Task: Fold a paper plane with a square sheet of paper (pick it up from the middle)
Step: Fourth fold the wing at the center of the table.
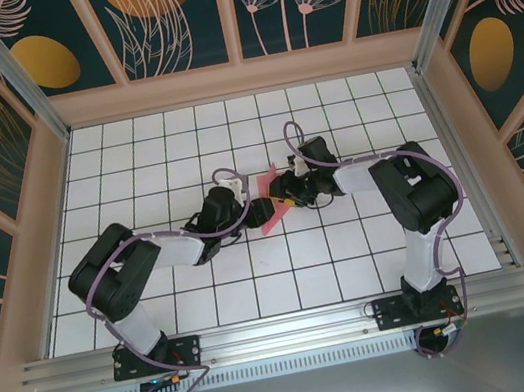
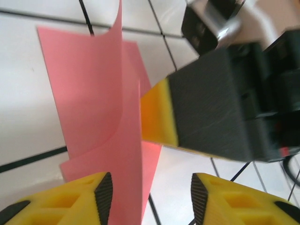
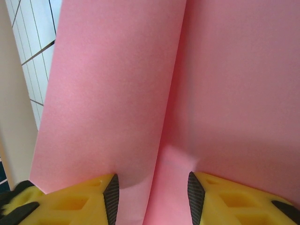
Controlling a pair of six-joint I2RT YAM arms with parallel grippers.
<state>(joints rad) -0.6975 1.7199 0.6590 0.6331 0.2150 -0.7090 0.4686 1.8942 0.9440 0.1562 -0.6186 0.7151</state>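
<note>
The pink-red sheet of paper is near the middle of the board, between the two grippers, folded with flaps standing up. Whether its folds form a paper plane I cannot tell. In the left wrist view the paper rises on edge, and one flap passes between the jaws of my left gripper. Those jaws are open and do not pinch it. A yellow-and-black finger of the right gripper presses in from the right. In the right wrist view the creased paper lies against my open right gripper.
The white gridded board is walled by a beige frame on three sides. Both arms reach inward from the near edge and meet at the centre. A metal rail runs along the front.
</note>
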